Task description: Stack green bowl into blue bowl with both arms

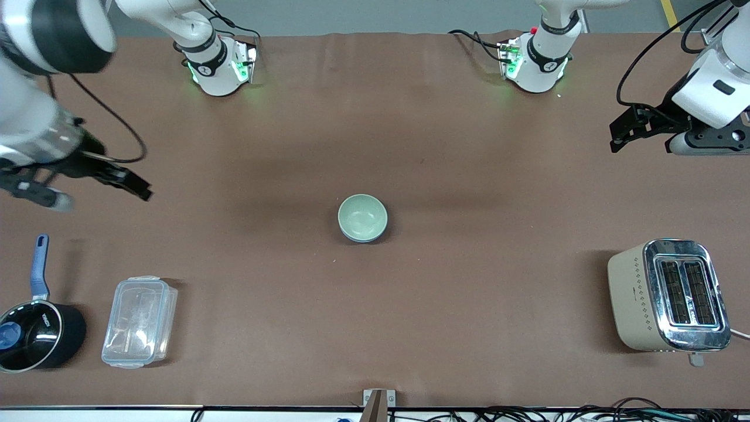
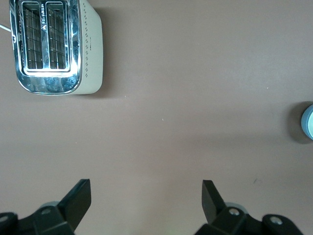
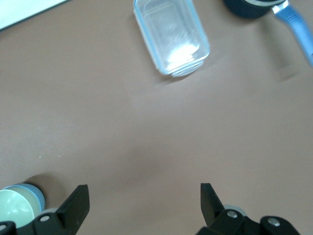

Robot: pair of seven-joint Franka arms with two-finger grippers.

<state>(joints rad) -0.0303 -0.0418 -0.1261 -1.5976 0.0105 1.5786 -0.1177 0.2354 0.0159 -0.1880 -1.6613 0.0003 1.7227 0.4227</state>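
Note:
The pale mint-green bowl (image 1: 362, 215) sits nested inside the sky-blue bowl (image 1: 357, 240) at the middle of the table; only the blue bowl's outer wall shows under it. The right wrist view shows the green bowl (image 3: 13, 206) in the blue bowl (image 3: 35, 194). The left wrist view catches the pair's edge (image 2: 308, 122). My left gripper (image 1: 621, 133) is open and empty, up over the left arm's end of the table (image 2: 146, 196). My right gripper (image 1: 99, 196) is open and empty, up over the right arm's end (image 3: 144, 198). Both are well apart from the bowls.
A cream and chrome toaster (image 1: 668, 296) (image 2: 54, 46) stands near the front camera at the left arm's end. A clear plastic container (image 1: 139, 321) (image 3: 171, 36) and a black saucepan with a blue handle (image 1: 35, 334) (image 3: 293, 24) lie at the right arm's end.

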